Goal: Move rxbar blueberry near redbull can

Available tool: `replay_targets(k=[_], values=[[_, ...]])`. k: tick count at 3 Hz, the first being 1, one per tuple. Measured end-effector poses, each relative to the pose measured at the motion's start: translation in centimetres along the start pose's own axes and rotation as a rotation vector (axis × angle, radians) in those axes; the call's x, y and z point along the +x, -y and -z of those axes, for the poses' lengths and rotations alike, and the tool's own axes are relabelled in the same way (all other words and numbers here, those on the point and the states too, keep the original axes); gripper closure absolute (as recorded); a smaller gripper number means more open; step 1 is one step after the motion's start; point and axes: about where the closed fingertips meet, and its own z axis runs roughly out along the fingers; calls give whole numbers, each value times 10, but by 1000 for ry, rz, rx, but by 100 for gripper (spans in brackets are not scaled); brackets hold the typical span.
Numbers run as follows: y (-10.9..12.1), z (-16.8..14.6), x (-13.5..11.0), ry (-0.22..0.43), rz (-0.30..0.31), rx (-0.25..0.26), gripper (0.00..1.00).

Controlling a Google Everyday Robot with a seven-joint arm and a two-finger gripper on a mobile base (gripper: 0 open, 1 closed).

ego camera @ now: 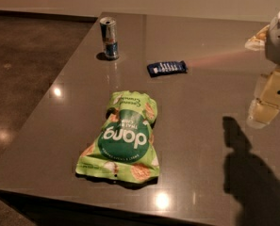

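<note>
The redbull can (109,37) stands by the bench's far left corner. A green bag (123,138) lies toward the near edge. The rxbar blueberry (167,68) lies flat, right of the can, its long side running left to right. The gripper (266,100) hangs by the right edge, holding nothing; it is wide open. The grab isn't started, I think: next it must reach left, down to the bar.

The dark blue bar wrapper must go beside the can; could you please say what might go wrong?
The slim silver-and-blue metal can stands upright near the grey table's left edge; a bump could topple it. The small dark blue bar wrapper lies flat, so the gripper, at the view's right edge, might fail to pinch it.
</note>
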Motion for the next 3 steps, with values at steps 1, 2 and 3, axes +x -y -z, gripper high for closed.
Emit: replay_targets(k=[1,2,3], values=[[0,0,0,0,0,0,0],[9,-6,-9,10,24,-7,0],[27,-18,-29,43,48,-17,0]])
